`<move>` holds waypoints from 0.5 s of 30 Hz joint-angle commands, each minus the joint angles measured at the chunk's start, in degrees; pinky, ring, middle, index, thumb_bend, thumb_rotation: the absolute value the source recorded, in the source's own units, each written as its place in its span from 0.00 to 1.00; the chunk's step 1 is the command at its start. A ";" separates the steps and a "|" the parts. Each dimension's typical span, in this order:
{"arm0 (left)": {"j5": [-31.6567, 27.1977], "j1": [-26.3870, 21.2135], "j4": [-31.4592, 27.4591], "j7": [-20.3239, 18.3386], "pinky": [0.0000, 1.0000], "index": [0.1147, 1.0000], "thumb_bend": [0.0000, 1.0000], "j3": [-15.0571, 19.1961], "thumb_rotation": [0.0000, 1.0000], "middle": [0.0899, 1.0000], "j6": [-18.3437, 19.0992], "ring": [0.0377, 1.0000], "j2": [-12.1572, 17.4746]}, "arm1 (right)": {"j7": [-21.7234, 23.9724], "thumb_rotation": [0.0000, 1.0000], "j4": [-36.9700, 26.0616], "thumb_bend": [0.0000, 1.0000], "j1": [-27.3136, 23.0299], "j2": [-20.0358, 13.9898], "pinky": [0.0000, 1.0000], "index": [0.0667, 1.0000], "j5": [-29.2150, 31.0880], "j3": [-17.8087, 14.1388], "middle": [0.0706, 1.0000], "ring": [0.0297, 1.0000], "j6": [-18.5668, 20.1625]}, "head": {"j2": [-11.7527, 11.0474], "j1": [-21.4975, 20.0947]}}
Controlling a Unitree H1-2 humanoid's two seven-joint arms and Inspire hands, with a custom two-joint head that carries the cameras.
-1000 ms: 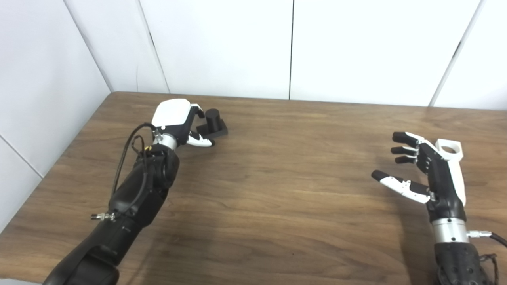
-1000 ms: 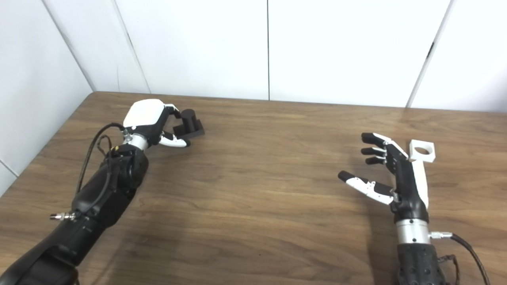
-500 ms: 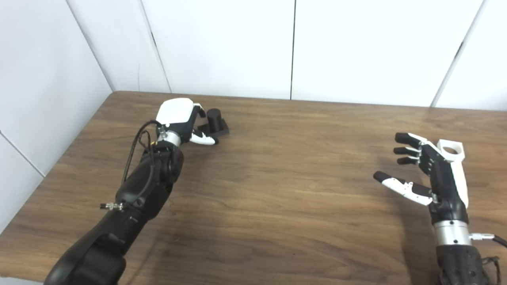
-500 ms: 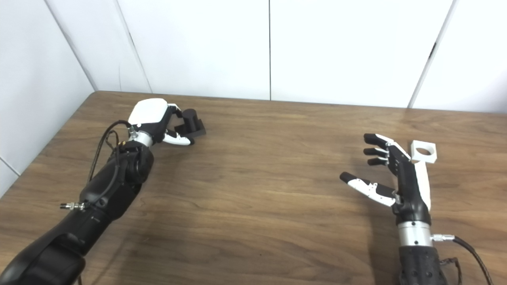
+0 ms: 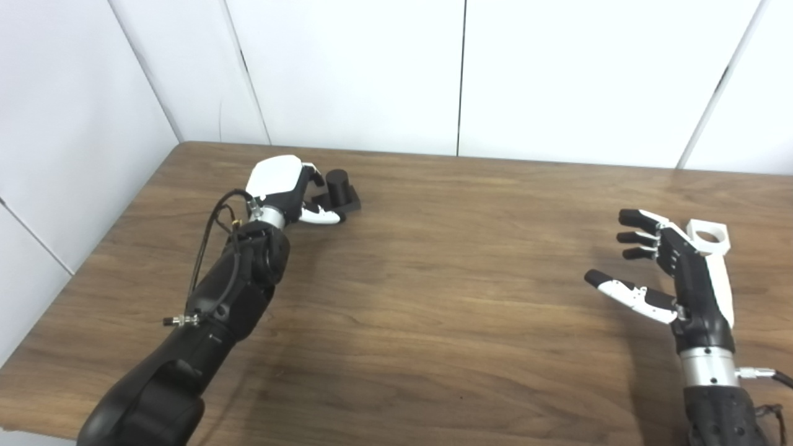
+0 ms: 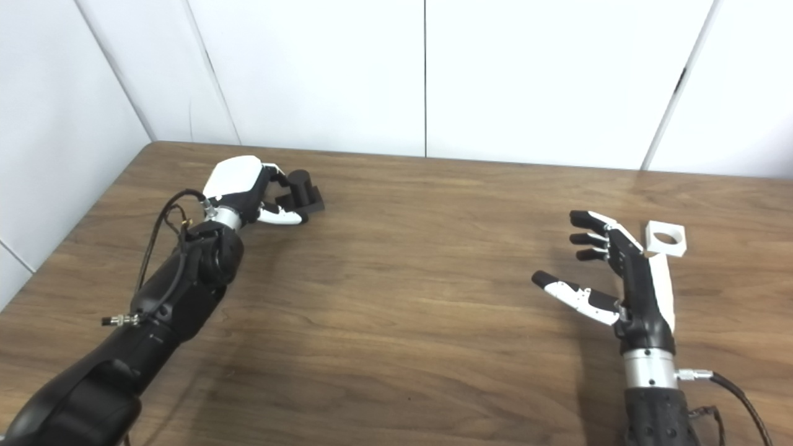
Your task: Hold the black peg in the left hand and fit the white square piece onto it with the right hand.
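Observation:
The black peg [image 5: 337,186], a short cylinder on a square base, stands on the table at the far left. My left hand [image 5: 282,186] is right beside it. The curled fingers reach its left side and the thumb lies along the front of the base. The white back of the hand hides any contact, and the peg rests on the table. The white square piece [image 6: 666,238] with a round hole lies flat at the right. My right hand [image 6: 610,275] hovers open just left of it, fingers spread, touching nothing.
The brown wooden table [image 5: 433,279] ends at white wall panels [image 5: 458,74] along the back and left. A cable loops off the left forearm [image 5: 214,248]. The near table edge runs under both arms.
My left hand has crept forward, closer around the peg, with the forearm stretching out. The right hand has stayed nearly still. The whole picture has shifted slightly.

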 commanded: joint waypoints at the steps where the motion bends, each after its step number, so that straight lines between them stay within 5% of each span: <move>1: -0.92 -2.49 0.55 1.04 0.59 0.62 0.74 0.44 0.37 0.77 -0.36 0.76 0.21 | -0.83 0.25 -1.02 0.75 0.02 0.57 0.59 0.72 -0.61 -0.09 0.74 0.68 -0.66 | 0.11 -0.10; 15: -7.82 -3.21 3.56 0.43 0.62 0.62 0.69 1.28 0.34 0.77 -4.13 0.76 -1.29 | -0.70 0.23 -1.55 0.75 0.13 0.66 0.59 0.72 -0.29 -0.49 0.74 0.68 -0.34 | 0.51 -0.54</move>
